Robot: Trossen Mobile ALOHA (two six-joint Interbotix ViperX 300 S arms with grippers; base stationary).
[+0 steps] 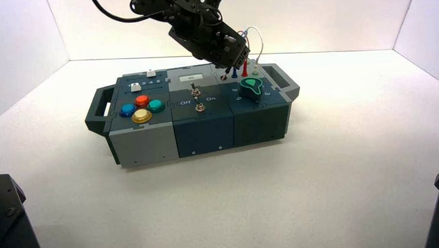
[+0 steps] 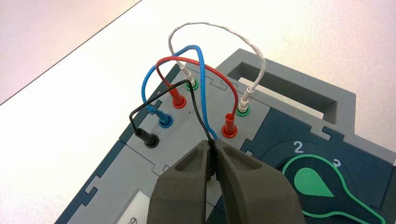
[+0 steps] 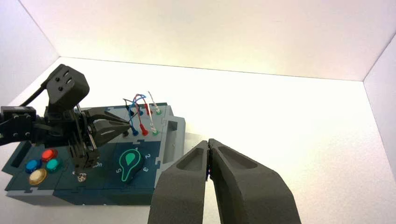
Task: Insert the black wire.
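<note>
The black wire has one plug seated in a socket (image 2: 148, 138) at the box's back corner. It arches over the grey panel (image 2: 187, 133) and comes down into my left gripper (image 2: 212, 145). That gripper is shut on the wire's other black plug (image 2: 213, 157), which stands upright between the fingers (image 2: 184, 186) just above the panel. In the high view the left gripper (image 1: 234, 59) hangs over the box's far right wire section. My right gripper (image 3: 208, 143) is shut on nothing and hovers off to the box's right.
Blue (image 2: 164, 122), red (image 2: 229, 129) and white (image 2: 243, 108) wires are plugged in beside the black one. A green-rimmed knob (image 2: 310, 182) lies close by. The box (image 1: 145, 144) also carries toggle switches (image 1: 196, 94) and coloured buttons (image 1: 142, 108). White walls enclose the table.
</note>
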